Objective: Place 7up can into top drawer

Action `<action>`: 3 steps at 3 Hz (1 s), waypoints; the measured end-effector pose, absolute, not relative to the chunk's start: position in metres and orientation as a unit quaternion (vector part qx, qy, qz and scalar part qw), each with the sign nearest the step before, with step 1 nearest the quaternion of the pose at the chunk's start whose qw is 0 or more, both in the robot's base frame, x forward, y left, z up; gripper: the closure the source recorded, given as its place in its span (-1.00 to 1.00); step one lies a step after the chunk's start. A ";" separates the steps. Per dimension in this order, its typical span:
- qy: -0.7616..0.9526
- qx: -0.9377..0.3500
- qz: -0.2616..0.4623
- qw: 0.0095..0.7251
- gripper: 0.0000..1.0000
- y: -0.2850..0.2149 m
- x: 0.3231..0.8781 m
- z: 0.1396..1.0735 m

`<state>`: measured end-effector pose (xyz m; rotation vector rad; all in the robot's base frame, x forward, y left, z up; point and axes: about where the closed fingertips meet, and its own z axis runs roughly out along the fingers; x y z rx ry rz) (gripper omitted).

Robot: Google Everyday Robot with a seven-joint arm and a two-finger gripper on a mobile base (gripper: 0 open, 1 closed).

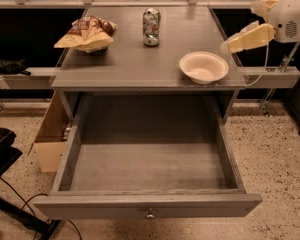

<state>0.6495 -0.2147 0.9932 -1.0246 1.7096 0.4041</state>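
in the camera view, the 7up can (151, 27) stood upright near the middle of the tabletop's (135, 64) far edge, its long axis vertical and its silver pull-tab top facing up. its side was silvery-green with reddish marks. the gripper (240, 40) hung just off the right edge, pointing in over the white bowl (204, 67), well apart from the can; whether it was open or closed could not be told. below the front edge, the top drawer (150, 205) stood pulled out.
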 end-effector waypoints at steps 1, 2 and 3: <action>0.706 -0.421 0.187 0.538 -1.00 -0.205 0.677 0.984; 0.695 -0.399 0.216 0.558 -1.00 -0.190 0.725 0.974; 0.697 -0.364 0.233 0.572 -1.00 -0.171 0.775 0.964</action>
